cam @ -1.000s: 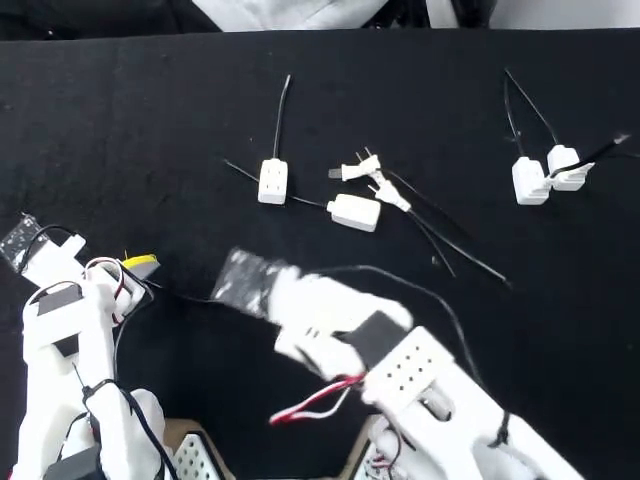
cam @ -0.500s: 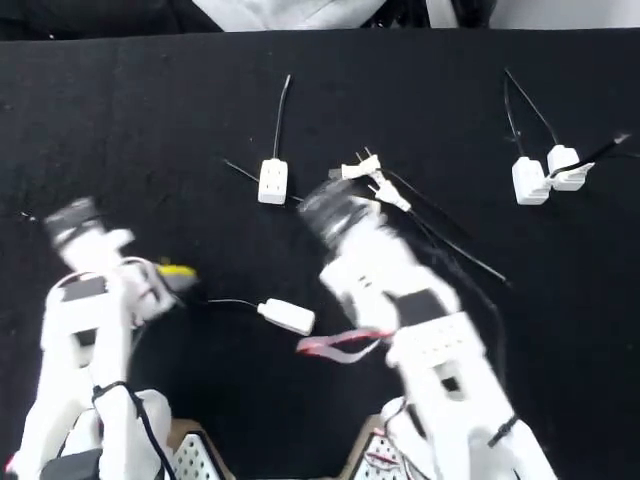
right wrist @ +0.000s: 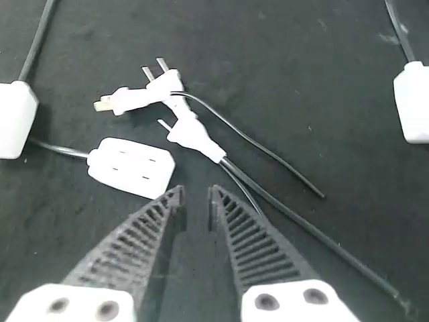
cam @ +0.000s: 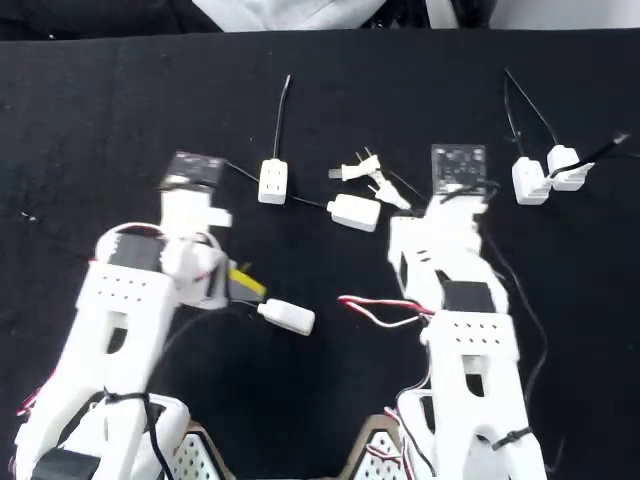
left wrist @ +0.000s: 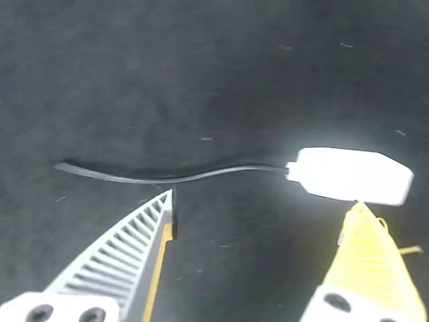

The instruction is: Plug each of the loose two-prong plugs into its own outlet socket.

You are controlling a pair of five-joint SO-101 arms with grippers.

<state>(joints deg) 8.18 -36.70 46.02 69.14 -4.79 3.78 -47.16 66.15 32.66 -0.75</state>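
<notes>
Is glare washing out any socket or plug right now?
Left wrist view: the near socket is flat bright white, no slots to make out. Right wrist view: no glare; the middle socket shows its slots, the plugs their prongs. High view: white parts read plainly against the black cloth.

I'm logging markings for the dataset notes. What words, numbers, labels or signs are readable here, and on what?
No text can be read.
The outlet sockets and plugs are plain white, with no print showing.
The dark square patches on the arms' wrists are too small to tell whether they bear any marks.
</notes>
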